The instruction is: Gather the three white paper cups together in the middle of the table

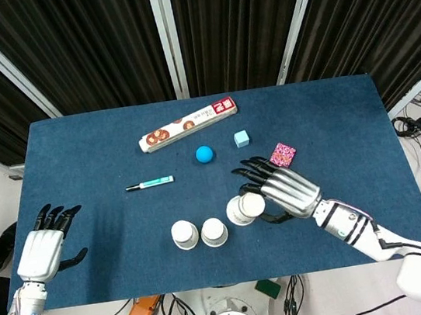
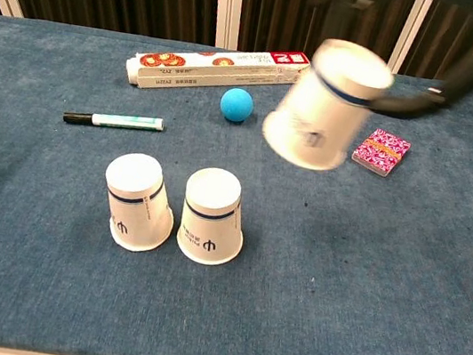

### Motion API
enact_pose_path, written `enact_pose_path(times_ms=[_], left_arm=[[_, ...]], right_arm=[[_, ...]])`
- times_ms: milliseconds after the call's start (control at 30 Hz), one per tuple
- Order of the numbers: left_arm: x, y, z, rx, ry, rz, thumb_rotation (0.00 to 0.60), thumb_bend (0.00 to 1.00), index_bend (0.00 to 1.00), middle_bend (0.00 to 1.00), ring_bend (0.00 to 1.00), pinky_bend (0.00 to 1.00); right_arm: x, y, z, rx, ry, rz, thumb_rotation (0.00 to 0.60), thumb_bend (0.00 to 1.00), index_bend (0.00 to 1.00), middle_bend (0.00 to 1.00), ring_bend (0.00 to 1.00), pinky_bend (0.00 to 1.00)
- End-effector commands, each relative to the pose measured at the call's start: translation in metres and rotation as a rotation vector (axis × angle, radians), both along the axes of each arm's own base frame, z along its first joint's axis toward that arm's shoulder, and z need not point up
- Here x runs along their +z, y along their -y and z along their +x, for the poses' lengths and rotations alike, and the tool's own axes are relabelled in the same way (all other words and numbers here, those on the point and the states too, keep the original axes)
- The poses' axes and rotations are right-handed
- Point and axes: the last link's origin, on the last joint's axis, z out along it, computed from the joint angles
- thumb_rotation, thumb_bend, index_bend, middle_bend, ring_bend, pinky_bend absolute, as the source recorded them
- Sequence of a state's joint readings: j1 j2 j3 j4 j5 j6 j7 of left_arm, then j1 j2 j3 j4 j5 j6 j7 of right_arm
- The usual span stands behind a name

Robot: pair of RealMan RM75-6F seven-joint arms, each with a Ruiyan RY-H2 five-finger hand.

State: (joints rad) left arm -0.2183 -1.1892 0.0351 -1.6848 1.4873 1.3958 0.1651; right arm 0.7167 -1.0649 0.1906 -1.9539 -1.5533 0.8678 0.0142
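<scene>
The right hand holds the third cup upside down and tilted, lifted above the table, at about 2 o'clock from the two cups that stand together near the front edge. The left hand holds nothing, fingers spread, at the table's left edge.

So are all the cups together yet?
Almost. Two cups already stand side by side near the table's front middle. The right hand holds the third cup, tilted, lifted off the table. It still has to be set down beside them.
</scene>
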Motion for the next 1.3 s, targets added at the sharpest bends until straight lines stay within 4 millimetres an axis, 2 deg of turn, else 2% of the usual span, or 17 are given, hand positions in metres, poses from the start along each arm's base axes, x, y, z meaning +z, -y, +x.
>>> enact_pose_path(times_ms=[33, 200, 400, 800, 1100, 1300], left_arm=[[-0.001, 0.002, -0.003, 0.007, 0.004, -0.002, 0.600, 0.22, 0.13, 0.22, 0.12, 0.00], [-0.001, 0.003, -0.007, 0.015, 0.009, -0.004, 0.600, 0.22, 0.13, 0.22, 0.12, 0.00], [-0.001, 0.004, -0.010, 0.023, 0.014, -0.002, 0.600, 0.22, 0.13, 0.22, 0.12, 0.00], [-0.003, 0.002, -0.012, 0.028, 0.021, -0.002, 0.600, 0.22, 0.13, 0.22, 0.12, 0.00], [-0.004, 0.002, -0.012, 0.031, 0.023, -0.003, 0.600, 0.22, 0.13, 0.22, 0.12, 0.00], [-0.004, 0.003, -0.012, 0.030, 0.025, 0.001, 0.600, 0.22, 0.13, 0.22, 0.12, 0.00]], right_arm=[[-0.022, 0.004, 0.040, 0.068, 0.013, 0.079, 0.600, 0.44, 0.46, 0.16, 0.04, 0.12], [-0.053, 0.005, 0.065, 0.124, -0.029, 0.119, 0.600, 0.44, 0.46, 0.16, 0.05, 0.12], [-0.075, 0.007, 0.077, 0.145, -0.071, 0.115, 0.600, 0.44, 0.46, 0.16, 0.05, 0.12], [-0.087, 0.009, 0.084, 0.131, -0.072, 0.117, 0.600, 0.44, 0.42, 0.16, 0.05, 0.12], [-0.090, 0.010, 0.081, 0.130, -0.100, 0.109, 0.600, 0.44, 0.34, 0.16, 0.05, 0.12], [-0.089, 0.009, 0.080, 0.130, -0.093, 0.108, 0.600, 0.44, 0.25, 0.16, 0.05, 0.12]])
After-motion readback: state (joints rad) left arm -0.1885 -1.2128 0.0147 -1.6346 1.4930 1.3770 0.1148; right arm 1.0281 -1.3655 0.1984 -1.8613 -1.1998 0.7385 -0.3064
